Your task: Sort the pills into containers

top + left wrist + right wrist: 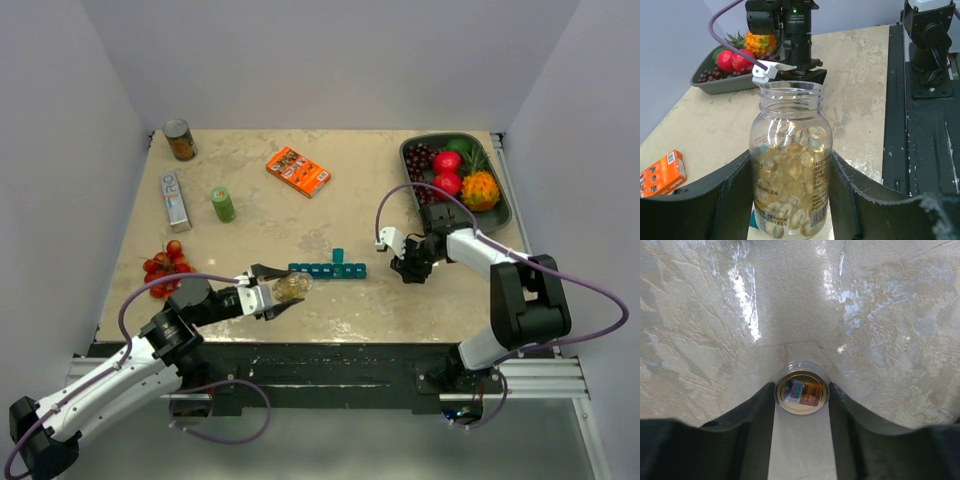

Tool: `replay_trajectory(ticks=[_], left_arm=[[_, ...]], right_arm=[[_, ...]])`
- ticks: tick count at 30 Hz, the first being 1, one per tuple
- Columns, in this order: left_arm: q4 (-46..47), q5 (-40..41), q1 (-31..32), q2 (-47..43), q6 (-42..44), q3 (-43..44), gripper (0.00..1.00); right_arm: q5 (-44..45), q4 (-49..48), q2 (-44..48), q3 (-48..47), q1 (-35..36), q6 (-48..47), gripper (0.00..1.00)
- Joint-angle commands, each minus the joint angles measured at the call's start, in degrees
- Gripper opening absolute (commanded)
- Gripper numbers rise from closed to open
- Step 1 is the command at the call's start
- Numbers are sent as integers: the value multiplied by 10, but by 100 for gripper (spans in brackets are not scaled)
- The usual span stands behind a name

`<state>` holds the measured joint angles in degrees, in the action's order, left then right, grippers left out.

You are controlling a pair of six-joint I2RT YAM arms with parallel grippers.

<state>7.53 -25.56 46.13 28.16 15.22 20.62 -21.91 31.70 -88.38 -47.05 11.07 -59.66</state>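
The teal-blue pill organizer [327, 269] lies mid-table with one lid standing open. My left gripper [272, 296] is shut on a clear uncapped bottle [290, 288] of amber gel pills, just left of the organizer, its mouth pointing right. In the left wrist view the bottle [790, 150] sits between both fingers [720, 200], about two-thirds full. My right gripper [408, 268] is right of the organizer, pointing down at the table. In the right wrist view its fingertips [765, 400] close on a round gold bottle cap [801, 391] with a sticker inside, resting on the table.
A dark tray [505, 205] of fruit stands at the back right and shows in the left wrist view [715, 86]. An orange box [298, 171], green cylinder [222, 204], silver box [175, 199], can [180, 140] and red berries [167, 265] lie left and back.
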Motion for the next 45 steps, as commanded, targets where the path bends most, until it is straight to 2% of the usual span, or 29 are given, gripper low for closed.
replay_trajectory(ticks=[1,3,4,9,13,17,25,36,45], left_arm=[[13,-18,-3,6,1,4,0],[15,-24,-3,9,-3,4,0],[16,-38,-3,16,-10,4,0],[47,-97,-2,62,-54,10,0],[99,-118,4,97,-98,6,0],[147,-109,26,131,-121,6,0],[209,-63,89,226,-130,9,0],[231,-54,108,312,-124,42,0],[236,-27,108,326,-138,50,0]], right_arm=[[21,-16,-1,6,4,3,27],[18,0,7,2,5,3,19],[10,8,11,-6,4,9,9],[-60,112,72,-67,8,1,0],[-144,208,111,-117,31,-26,0],[-231,287,141,-148,93,-43,0],[-305,286,167,-185,210,-4,0],[-359,306,143,-223,240,-9,0],[-383,309,156,-212,243,-14,0]])
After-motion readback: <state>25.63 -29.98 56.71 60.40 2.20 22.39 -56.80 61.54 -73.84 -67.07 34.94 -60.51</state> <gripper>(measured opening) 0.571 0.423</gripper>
